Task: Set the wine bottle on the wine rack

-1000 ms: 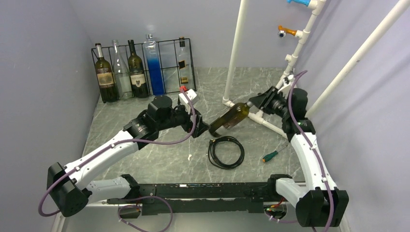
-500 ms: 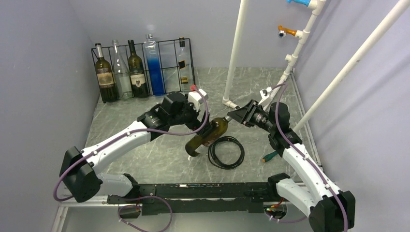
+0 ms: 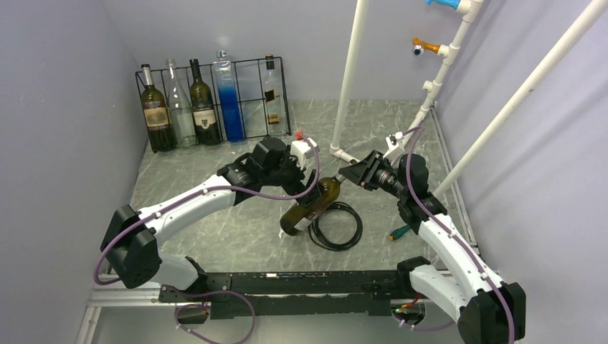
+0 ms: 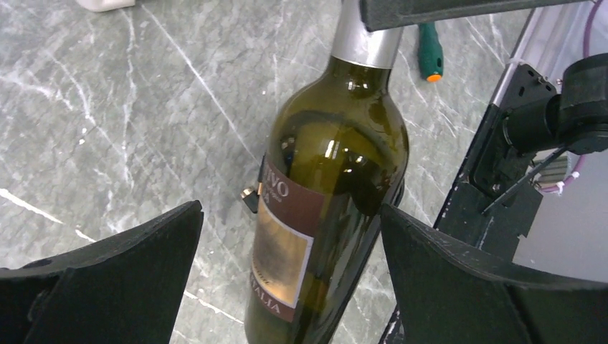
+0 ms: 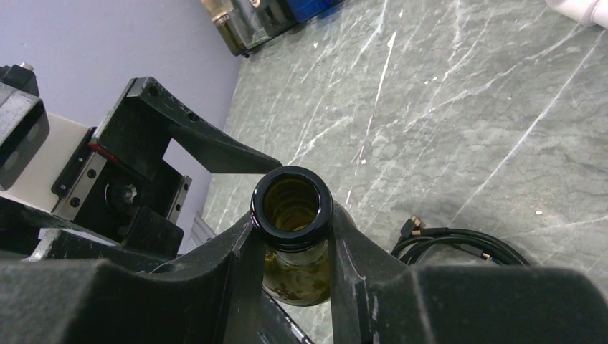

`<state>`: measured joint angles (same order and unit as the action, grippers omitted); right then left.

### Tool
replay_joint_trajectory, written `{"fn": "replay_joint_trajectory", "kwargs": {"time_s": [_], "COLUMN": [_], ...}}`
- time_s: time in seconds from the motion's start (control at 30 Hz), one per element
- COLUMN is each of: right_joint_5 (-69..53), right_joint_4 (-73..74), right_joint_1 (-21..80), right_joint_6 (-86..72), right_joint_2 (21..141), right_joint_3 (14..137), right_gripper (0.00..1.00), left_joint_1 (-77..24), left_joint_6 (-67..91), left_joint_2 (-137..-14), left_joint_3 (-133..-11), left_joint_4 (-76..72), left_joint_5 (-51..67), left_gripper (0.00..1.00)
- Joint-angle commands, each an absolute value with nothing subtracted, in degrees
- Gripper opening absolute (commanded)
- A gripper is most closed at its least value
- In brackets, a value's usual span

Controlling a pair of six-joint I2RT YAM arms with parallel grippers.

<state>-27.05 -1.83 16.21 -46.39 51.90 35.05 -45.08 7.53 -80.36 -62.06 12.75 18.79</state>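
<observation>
right gripper (image 5: 292, 269): closed tight on the neck of the wine bottle (image 3: 308, 208), fingers clamped just under the open mouth. the bottle hangs tilted from this grip. its long axis runs down and away from the right gripper toward the left one, base lowest, close over the table (image 3: 215, 236) beside a black cable coil (image 3: 335, 226). whether the base touches the table cannot be told.

left gripper (image 4: 287, 236): fully spread, holding nothing. the bottle's labelled body lies between its two fingers, with a clear gap on one side only and the other finger right up against the glass.

wine rack (image 3: 247, 61): against the back wall, well beyond the left gripper and further again from the right gripper. it carries several upright bottles, with one slot showing free toward its right end.

judgement: a handover is in hand. the left arm is the nearer to the rack, and the next move calls for its fingers to close across the body, square to the long axis, before the neck grip lets go. risk: glass slipping if the release comes early.
</observation>
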Motion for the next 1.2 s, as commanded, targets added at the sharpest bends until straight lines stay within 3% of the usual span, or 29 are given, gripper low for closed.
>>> {"fn": "replay_joint_trajectory", "kwargs": {"time_s": [0.0,0.43,0.6,0.7,1.07,1.13,1.17], "right_joint_5": [-28.5,-28.9,-28.6,-28.4,-26.7,-25.9,-25.6], "right_joint_4": [-9.5,-10.6,-10.4,-10.2,-5.8,-4.0,-3.4], "right_joint_1": [16.6,16.9,17.2,17.3,17.5,17.5,17.5], "right_joint_6": [-50.3,-52.1,-52.2,-52.2,-50.8,-49.9,-49.7], "right_joint_2": [49.3,49.1,48.8,48.5,47.4,47.2,47.0], "right_joint_3": [36.8,37.5,37.9,37.8,38.4,39.0,39.0], "right_gripper": [0.00,0.00,0.00,0.00,0.00,0.09,0.20], "left_joint_1": [-46.9,-49.6,-49.9,-50.1,-50.2,-50.2,-50.2], "left_joint_6": [6.2,5.4,5.7,5.6,4.6,4.4,4.4], "left_joint_2": [-80.6,-84.0,-84.8,-85.0,-83.5,-82.9,-82.6], "left_joint_3": [-63.4,-66.5,-66.9,-66.9,-66.2,-65.7,-65.7], "left_joint_4": [9.9,14.1,14.3,14.3,13.7,13.4,13.3], "left_joint_5": [21.9,18.6,19.2,19.3,17.4,16.6,16.1], "left_gripper": [0.99,0.85,0.94,0.91,0.21,0.11,0.08]}}
